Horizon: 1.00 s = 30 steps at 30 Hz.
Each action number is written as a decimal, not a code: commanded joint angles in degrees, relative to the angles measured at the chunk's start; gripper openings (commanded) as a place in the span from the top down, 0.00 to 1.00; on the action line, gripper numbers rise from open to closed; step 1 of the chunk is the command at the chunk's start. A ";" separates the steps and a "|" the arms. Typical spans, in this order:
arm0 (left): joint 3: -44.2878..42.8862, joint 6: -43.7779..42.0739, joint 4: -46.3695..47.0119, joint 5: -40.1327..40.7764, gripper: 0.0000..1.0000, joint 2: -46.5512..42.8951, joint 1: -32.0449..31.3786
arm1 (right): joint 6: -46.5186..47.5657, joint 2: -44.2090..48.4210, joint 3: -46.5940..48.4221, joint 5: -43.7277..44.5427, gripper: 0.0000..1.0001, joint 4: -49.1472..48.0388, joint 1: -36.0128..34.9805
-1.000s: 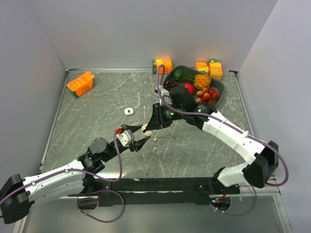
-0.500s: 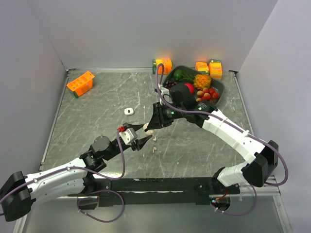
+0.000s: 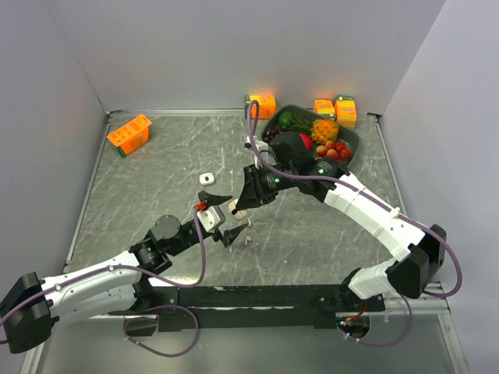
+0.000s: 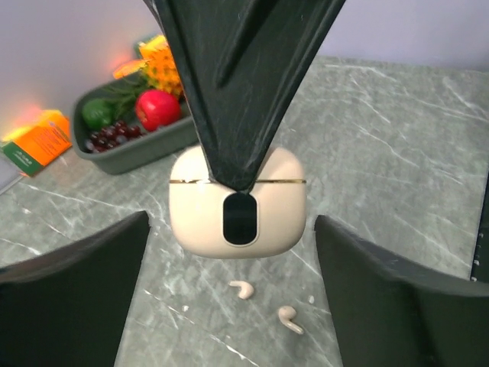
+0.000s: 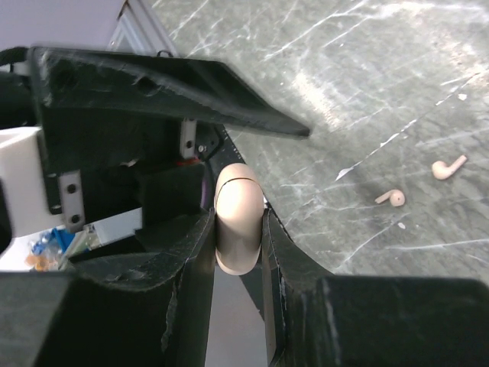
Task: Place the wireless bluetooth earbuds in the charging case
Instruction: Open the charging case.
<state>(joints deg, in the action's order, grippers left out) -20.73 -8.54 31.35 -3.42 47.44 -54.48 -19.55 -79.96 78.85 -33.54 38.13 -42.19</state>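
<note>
A beige charging case (image 4: 238,206), lid closed, hangs above the table with my right gripper (image 5: 238,218) shut on its two sides; the same case (image 5: 237,191) shows between those fingers (image 5: 200,252). My left gripper (image 4: 231,229) stands open, its fingers (image 4: 72,283) wide on either side of the case and not touching it. Two beige wireless bluetooth earbuds (image 4: 241,288) (image 4: 289,319) lie on the table beneath the case. In the top view both grippers (image 3: 238,212) meet at mid-table over the case (image 3: 236,209), and the earbuds (image 3: 248,222) (image 3: 248,240) lie just in front of them.
A small white case (image 3: 207,178) sits on the table left of the grippers. A dark tray of fruit (image 3: 352,148) stands at the back right, with orange cartons (image 3: 262,104) (image 3: 335,109) behind it. Another orange carton (image 3: 129,132) lies at the back left.
My left gripper has opened wide and reached a little further forward around the case. The right gripper has kept hold of the case in nearly the same place.
</note>
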 commanded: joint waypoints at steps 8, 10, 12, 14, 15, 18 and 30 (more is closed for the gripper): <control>-1.59 -0.16 0.81 -4.22 0.02 -0.94 -0.19 | 3.02 -1.42 3.42 -2.23 1.00 2.39 -0.35; -1.77 -0.17 0.90 -5.36 0.01 -1.21 -0.10 | 3.20 -1.77 3.33 -2.14 1.00 2.91 -0.43; -1.94 -0.17 1.08 -5.81 0.06 -1.30 -0.19 | 3.47 -2.13 3.07 -1.88 1.00 3.00 -0.35; -2.38 -0.16 0.55 -6.77 0.10 -1.21 -0.10 | 3.38 -2.21 2.80 -1.62 1.00 2.83 -0.35; -2.47 0.01 0.46 -7.04 0.14 -1.12 -0.19 | 3.29 -2.21 2.71 -1.44 1.00 2.74 -0.43; -2.74 0.36 0.37 -7.21 0.26 -0.77 -0.19 | 3.12 -1.95 2.36 -1.09 1.00 2.21 -0.34; -3.09 3.70 2.57 -4.84 0.30 0.46 -0.19 | 1.62 -0.81 0.87 -0.30 1.00 0.02 -0.61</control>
<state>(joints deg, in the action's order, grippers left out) -20.97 -6.44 30.00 -8.23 47.33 -54.41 -17.32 -81.36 79.20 -34.44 41.15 -42.39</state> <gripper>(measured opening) 0.655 0.320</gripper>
